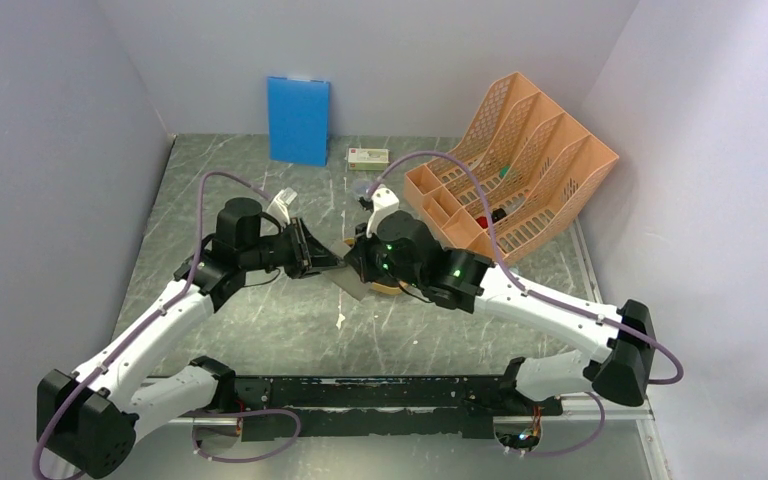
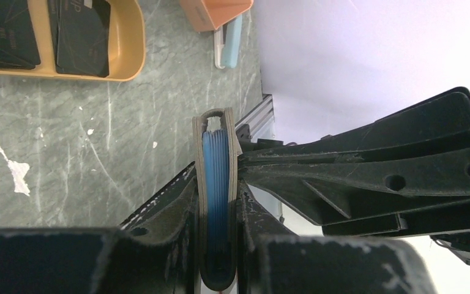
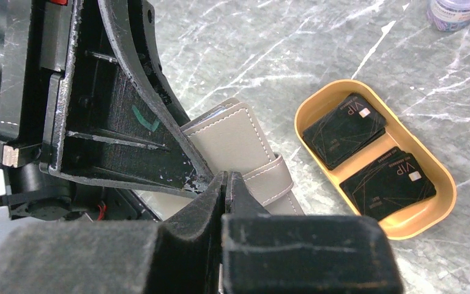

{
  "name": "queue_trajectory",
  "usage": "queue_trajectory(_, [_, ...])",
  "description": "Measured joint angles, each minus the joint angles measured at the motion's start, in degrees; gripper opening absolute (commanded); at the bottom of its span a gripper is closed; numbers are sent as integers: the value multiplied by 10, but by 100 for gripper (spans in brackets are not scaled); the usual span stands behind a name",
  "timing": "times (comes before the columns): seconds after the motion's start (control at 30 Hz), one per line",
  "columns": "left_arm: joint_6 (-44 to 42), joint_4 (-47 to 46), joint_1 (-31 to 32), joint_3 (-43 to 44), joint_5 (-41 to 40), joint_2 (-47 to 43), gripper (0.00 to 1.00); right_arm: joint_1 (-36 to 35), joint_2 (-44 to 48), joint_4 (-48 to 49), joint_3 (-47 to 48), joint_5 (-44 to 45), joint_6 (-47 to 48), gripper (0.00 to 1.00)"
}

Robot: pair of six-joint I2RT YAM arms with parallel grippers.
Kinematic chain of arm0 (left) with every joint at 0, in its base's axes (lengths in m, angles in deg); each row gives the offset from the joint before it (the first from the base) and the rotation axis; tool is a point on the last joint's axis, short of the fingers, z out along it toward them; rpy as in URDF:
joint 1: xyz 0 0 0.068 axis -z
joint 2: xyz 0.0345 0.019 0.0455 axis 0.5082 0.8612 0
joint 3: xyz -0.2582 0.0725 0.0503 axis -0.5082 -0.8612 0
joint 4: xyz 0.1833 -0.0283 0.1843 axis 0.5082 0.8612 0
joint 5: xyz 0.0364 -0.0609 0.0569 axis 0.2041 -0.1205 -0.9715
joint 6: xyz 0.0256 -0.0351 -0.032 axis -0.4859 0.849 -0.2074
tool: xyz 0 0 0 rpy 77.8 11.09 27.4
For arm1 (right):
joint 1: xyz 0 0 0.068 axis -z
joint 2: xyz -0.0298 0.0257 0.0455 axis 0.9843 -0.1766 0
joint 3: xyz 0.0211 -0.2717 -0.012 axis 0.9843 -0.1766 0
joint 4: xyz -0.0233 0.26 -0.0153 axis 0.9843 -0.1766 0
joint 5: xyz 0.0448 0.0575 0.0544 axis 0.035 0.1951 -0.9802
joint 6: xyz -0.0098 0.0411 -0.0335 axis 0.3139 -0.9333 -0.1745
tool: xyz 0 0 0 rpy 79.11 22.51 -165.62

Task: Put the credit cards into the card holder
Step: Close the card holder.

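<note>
- Two end effectors meet well above the desk (image 1: 260, 320). The left end effector (image 2: 216, 184) clamps the grey holder (image 3: 235, 144) edge-on, with its blue pockets showing as a slit between the grey walls.
- The right end effector (image 3: 225, 184) has its fingers pressed together against the holder's strap side. Whether a flap is nipped between them cannot be made out.
- Neither grips a card, so the step in hand looks to be opening the holder. Done well, that likely calls for a firm left clamp near the fold. The right would then peel one wall aside until a pocket mouth is exposed, without twisting the case out of the grip.
- Just beyond, a yellow tray (image 3: 407, 144) carries the black cards (image 3: 344, 130) lying flat in two low piles. How many are in each pile is unclear.
- Cards this thin, flat on the tray floor, will probably need sliding up the rim or tipping by an edge before a pinch can take hold.
- From above, the arms cover most of the holder and tray. No snap stud shows, and the pocket depths are too dark to tell whether any card is inside.
- Farther back stand an orange organiser (image 1: 520, 160) and a blue board (image 1: 298, 120) against the wall. The organiser's contents are too small to name.
- A bottle (image 3: 456, 9) is cut off at the edge of the right wrist view.
</note>
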Motion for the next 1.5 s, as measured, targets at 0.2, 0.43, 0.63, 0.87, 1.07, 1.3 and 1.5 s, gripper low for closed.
queue_trajectory(0.2, [25, -28, -6, -9, 10, -8, 5, 2, 21, 20, -15, 0, -10, 0])
queue_trajectory(0.43, [42, -57, -11, -17, 24, -9, 5, 7, 38, 37, -30, -1, -21, 0])
queue_trajectory(0.63, [47, -70, -12, -19, 31, -9, 5, 23, 53, 50, -43, -30, -32, 0])
queue_trajectory(0.87, [10, -55, -14, -12, 36, -9, 5, 54, 65, 33, -40, -122, -21, 35])
queue_trajectory(1.07, [-34, -26, -16, 20, 36, -5, 5, 68, 52, -60, 24, -176, 17, 35])
queue_trajectory(1.3, [-62, -3, -16, 32, 36, 0, 5, 75, 41, -112, 56, -173, 40, 42])
queue_trajectory(1.5, [-76, 16, -16, 33, 36, 8, 5, 76, 39, -132, 83, -151, 56, 46])
